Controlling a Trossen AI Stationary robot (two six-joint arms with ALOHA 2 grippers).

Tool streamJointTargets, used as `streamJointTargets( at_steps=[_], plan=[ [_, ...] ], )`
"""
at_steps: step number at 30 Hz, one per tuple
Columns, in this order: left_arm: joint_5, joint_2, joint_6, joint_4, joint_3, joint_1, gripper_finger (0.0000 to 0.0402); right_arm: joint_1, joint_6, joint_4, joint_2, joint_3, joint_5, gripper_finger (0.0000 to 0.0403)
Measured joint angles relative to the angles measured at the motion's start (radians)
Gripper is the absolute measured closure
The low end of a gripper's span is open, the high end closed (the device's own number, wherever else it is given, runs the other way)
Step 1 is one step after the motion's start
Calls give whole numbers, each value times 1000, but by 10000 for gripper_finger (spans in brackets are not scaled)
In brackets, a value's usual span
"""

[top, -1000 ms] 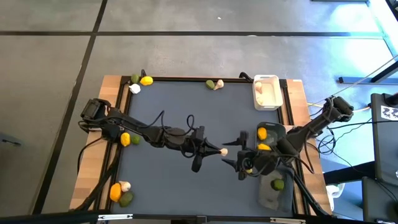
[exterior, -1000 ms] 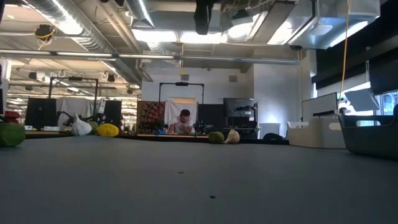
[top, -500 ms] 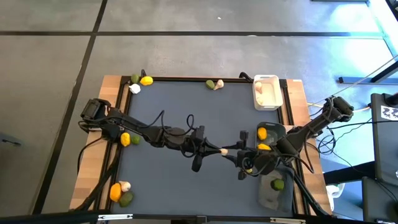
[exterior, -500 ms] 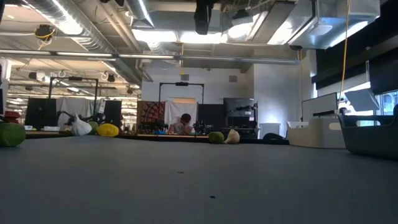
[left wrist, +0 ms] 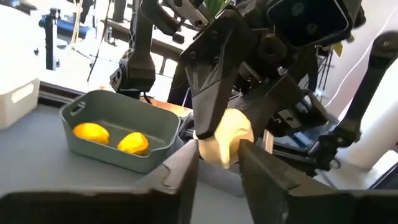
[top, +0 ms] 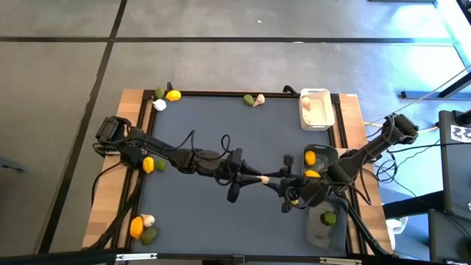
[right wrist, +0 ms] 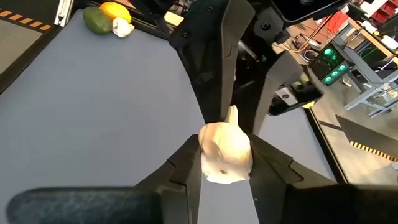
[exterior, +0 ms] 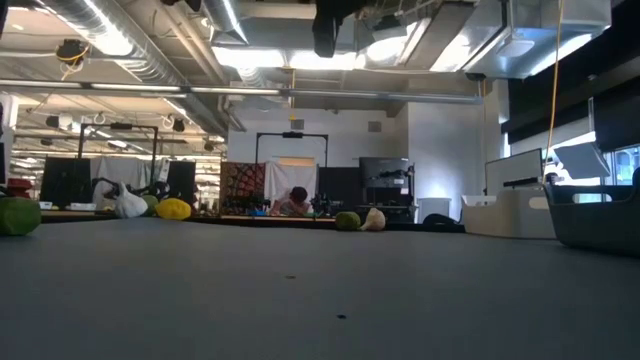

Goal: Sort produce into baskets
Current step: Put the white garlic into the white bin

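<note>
Right wrist view: garlic bulb sat between right gripper fingers, narrowly closed on it. Left gripper fingers, slightly parted, flanked the same bulb; hold uncertain. Hazard: bulb dropping mid-handover if either side let go or pulled early.

High view: straight down over whole tabletop. Low view: at tabletop level, facing the room beyond. Both wrist views: close, facing each other across one garlic bulb, also seen from above.
</note>
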Motion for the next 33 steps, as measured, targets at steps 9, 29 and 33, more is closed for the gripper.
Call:
streamJointTargets(
  at_steps=[9,29,33],
  plan=[
    [-1,0,31,-166,0,0,252,2,85,-112,-66,0,54,300],
    [-29,0,54,-218,0,0,251,-276,322,-626,-323,0,63,300],
    [-29,0,54,-230,0,0,251,-424,321,-683,-327,0,-12,300]
  ],
)
